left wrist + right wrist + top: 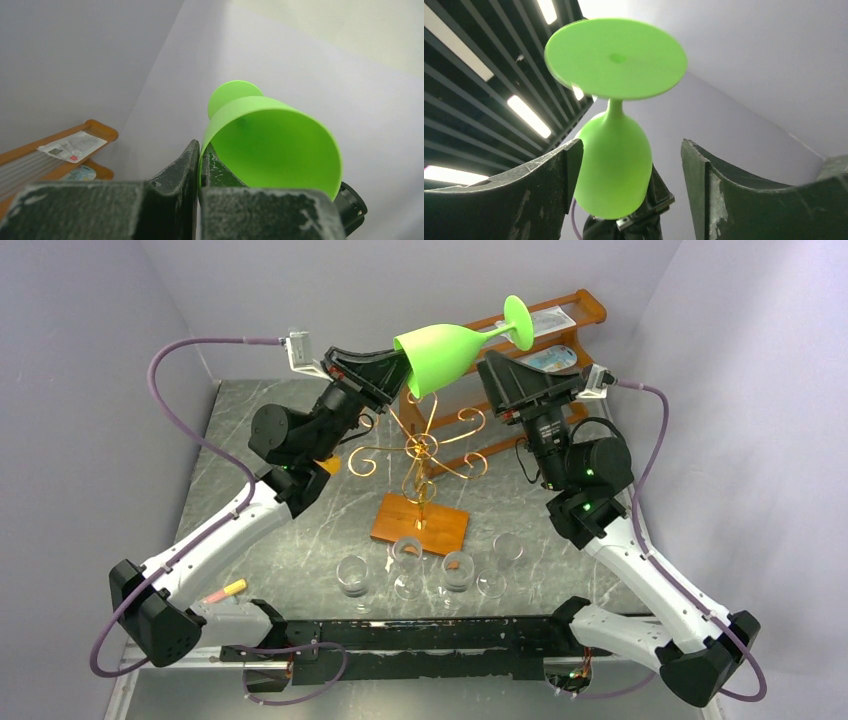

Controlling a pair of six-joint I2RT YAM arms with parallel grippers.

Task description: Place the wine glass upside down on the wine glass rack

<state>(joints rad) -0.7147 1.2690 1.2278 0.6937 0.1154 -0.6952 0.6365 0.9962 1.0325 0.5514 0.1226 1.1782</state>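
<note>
The left gripper (pixel 199 165) clamps the rim of the green wine glass (pixel 450 352), its arm raised and angled inward; the glass hangs tilted in the air, foot nearest the right gripper (pixel 631 146), whose jaws stand spread beside the bowl; below them the gold rack (pixel 420 455) stands on the grey marbled table (pixel 300 540); pale walls surround.
</note>
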